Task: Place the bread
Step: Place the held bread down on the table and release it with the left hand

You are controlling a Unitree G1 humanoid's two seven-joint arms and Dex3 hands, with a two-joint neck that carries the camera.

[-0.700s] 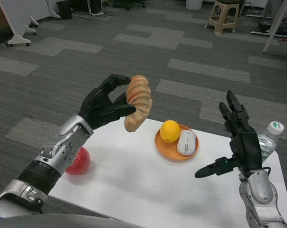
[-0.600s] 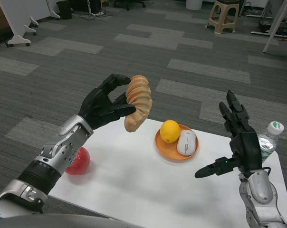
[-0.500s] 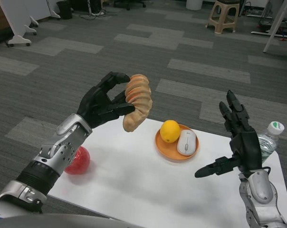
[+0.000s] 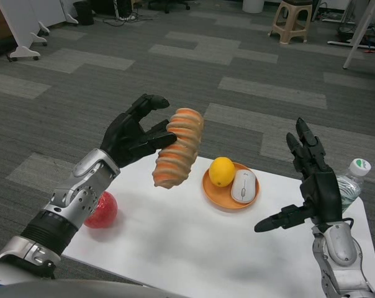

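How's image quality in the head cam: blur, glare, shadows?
Head view: the bread by the left hand is slightly soft-edged; the orange plate, the right hand and the floor are sharp. Shadows on the white table are soft and diffuse. No strong glare.

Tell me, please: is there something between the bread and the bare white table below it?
Nothing visible is. The bread is in the air at the left hand, its fingers opening. The table under it is bare; the orange plate is to its right, the red fruit to its left.
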